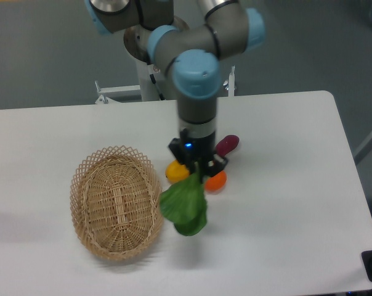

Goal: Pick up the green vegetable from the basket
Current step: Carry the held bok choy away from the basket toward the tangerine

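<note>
The green vegetable point(184, 205) hangs in the air with its broad dark leaves pointing down, just right of the basket and clear of its rim. My gripper point(197, 170) is shut on its upper stem end, directly above the leaves. The tan wicker basket point(116, 201) lies on the table at the left, with nothing inside it. The vegetable's white stem is hidden between the fingers.
Behind my gripper lie a yellow fruit point(175, 172), an orange point(217, 180) and a purple eggplant-like piece point(228, 143), all partly covered by the arm. The table's right edge runs down at the far right.
</note>
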Controlling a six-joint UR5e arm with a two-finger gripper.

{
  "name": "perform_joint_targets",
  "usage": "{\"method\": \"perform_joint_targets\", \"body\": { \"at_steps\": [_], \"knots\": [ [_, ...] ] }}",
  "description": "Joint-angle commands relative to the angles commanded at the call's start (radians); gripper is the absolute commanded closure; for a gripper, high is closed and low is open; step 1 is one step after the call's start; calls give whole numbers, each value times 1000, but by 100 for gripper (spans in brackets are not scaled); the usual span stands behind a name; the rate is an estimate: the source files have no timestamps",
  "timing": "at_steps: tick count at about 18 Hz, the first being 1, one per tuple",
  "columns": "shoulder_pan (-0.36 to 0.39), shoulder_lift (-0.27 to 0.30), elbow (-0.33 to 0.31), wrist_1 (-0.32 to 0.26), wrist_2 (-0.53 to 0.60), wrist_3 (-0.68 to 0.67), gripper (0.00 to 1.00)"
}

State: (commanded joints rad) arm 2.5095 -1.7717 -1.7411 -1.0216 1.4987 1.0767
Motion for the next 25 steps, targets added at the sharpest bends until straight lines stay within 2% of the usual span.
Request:
{"method": "perform_joint_targets", "body": {
  "at_steps": [3, 12, 25],
  "knots": [
    [37, 2, 11, -2, -2, 40, 71],
    [48, 0, 38, -5, -3, 42, 71],
    [48, -2, 46, -3, -8, 42, 71]
  ]
}}
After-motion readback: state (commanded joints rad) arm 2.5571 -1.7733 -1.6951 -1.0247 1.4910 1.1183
